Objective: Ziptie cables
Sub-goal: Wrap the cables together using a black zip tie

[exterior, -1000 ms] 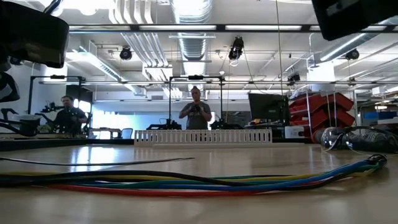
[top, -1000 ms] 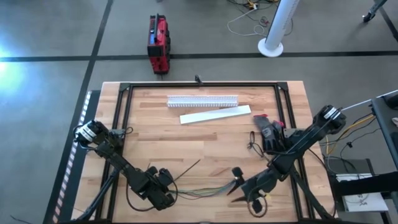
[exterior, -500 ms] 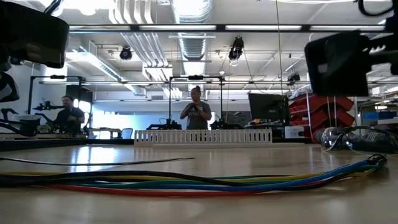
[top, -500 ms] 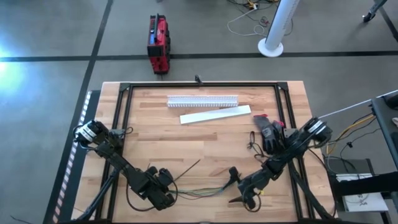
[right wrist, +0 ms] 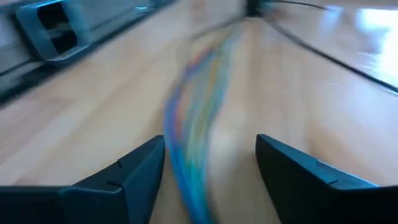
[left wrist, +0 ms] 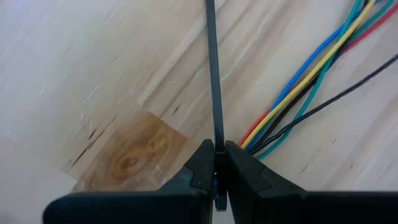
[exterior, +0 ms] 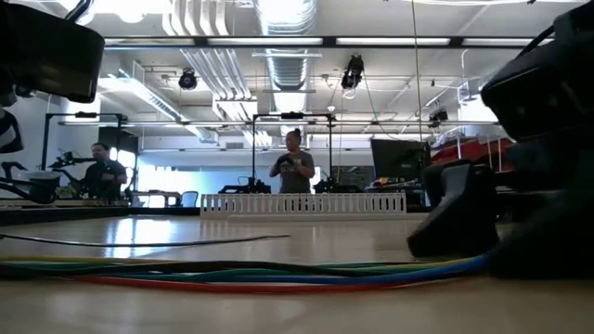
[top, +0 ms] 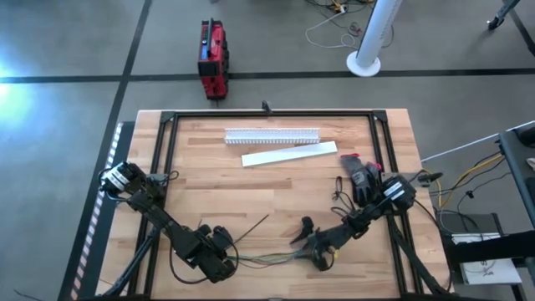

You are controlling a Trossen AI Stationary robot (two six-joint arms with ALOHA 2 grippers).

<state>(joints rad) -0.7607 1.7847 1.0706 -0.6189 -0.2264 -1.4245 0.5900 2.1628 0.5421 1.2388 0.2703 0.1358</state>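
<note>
1. Grey floor (top: 67, 50) with dark seam lines fills the high view's top.
2. A red toolbox (top: 212, 58) sits upper centre.
3. Ceiling light strips (exterior: 278, 41) cross the low view's top.

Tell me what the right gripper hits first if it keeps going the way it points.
Most likely the cable bundle: it lies between the open fingers of the right gripper and runs on ahead. Depth is unclear; the left gripper lies farther along.

Over the preceding second we saw the right gripper (top: 306, 247) shift slightly to the left and descend onto the cables (top: 267, 258). Its open fingers (right wrist: 134, 171) came to straddle the bundle's right end, and the arm came lower in the low view.
</note>
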